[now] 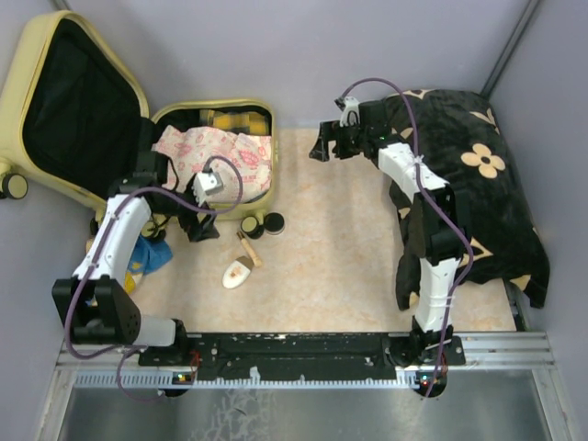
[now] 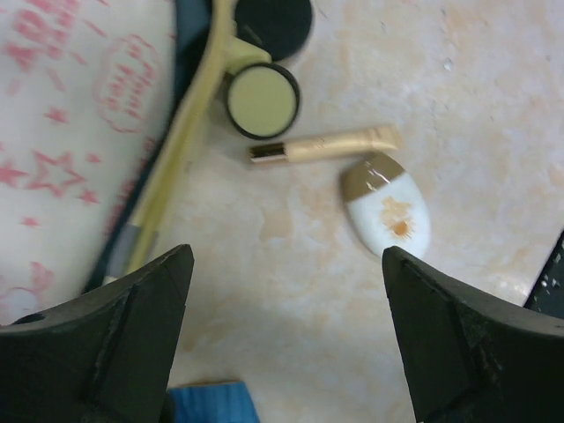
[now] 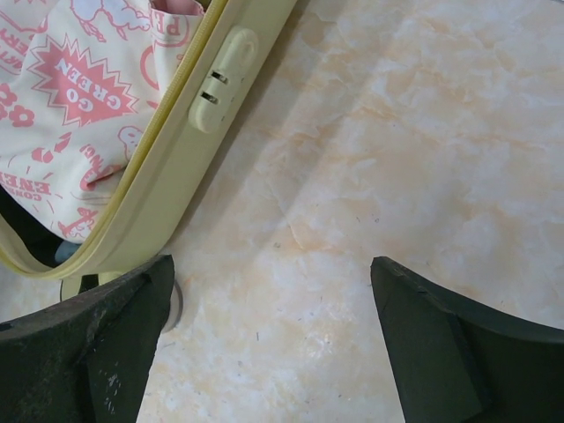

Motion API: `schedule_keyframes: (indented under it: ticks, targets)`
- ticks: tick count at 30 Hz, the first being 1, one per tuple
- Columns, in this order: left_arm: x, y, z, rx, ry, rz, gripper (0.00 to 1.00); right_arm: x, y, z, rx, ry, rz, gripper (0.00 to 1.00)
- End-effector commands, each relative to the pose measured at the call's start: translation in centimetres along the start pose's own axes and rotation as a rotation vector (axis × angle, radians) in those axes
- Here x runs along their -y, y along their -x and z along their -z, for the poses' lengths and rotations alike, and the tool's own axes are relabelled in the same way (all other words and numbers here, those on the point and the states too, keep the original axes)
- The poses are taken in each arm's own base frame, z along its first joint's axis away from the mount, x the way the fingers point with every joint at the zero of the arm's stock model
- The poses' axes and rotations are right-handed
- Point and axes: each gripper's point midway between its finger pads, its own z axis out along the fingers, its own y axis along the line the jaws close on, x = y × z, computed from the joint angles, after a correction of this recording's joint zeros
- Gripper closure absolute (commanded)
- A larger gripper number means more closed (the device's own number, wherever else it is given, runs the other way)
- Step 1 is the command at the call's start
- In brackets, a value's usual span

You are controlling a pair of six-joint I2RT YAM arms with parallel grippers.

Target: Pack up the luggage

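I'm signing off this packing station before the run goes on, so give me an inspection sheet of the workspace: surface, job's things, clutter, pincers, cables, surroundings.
Surface: beige marbled tabletop, partly covered.
Job's things: luggage open, lid raised at left; pink-printed cloth and yellow plaid item inside.
Clutter: white bottle with brown cap, beige tube, blue cloth; black flower-motif cloth at right.
Pincers: left pincer open, empty, above the tabletop; right pincer open, empty, near the luggage's side.
Cables: left arm's purple cable looped; right arm's purple cable arched.
Surroundings: grey walls; metal rail at the near edge.
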Motion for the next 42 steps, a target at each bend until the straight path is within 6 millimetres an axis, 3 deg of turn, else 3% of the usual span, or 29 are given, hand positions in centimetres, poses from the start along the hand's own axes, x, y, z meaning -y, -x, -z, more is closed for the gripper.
schedule_keyframes:
  ticks: [1, 6, 12, 17, 24, 29, 34, 39, 42]
  targets:
    - [4.7, -3.0, -0.8, -0.075, -0.078, -0.118, 0.08, -1.1, 3.2, 2.4, 0.085, 0.006, 0.062, 0.06]
    - [8.0, -6.0, -4.2, -0.163, -0.106, -0.170, 0.07, -1.0, 2.7, 2.6, 0.077, 0.005, 0.058, 0.05]
    - [8.8, -7.9, -7.7, -0.199, -0.093, -0.145, 0.03, -1.2, 2.2, 3.3, 0.074, -0.005, 0.055, 0.05]
    - [8.7, -11.3, -10.3, -0.327, -0.067, -0.214, 0.03, -0.9, 1.6, 3.8, 0.071, -0.018, 0.051, 0.04]
    - [8.6, -11.9, -12.2, -0.361, -0.063, -0.200, 0.03, -0.5, 1.3, 4.0, 0.075, -0.030, 0.033, 0.04]
    - [9.2, -11.6, -13.0, -0.363, -0.052, -0.262, 0.13, -0.1, 1.4, 3.9, 0.079, -0.037, 0.014, 0.04]
    - [9.3, -12.5, -12.8, -0.402, -0.032, -0.285, 0.15, 0.2, 1.5, 3.5, 0.075, -0.039, 0.005, 0.04]
    - [9.9, -13.4, -11.6, -0.467, -0.068, -0.276, 0.44, 0.4, 1.6, 3.4, 0.076, -0.041, 0.002, 0.04]
    - [10.0, -11.9, -10.5, -0.435, -0.072, -0.250, 0.52, 0.5, 1.7, 3.4, 0.079, -0.041, 0.001, 0.04]
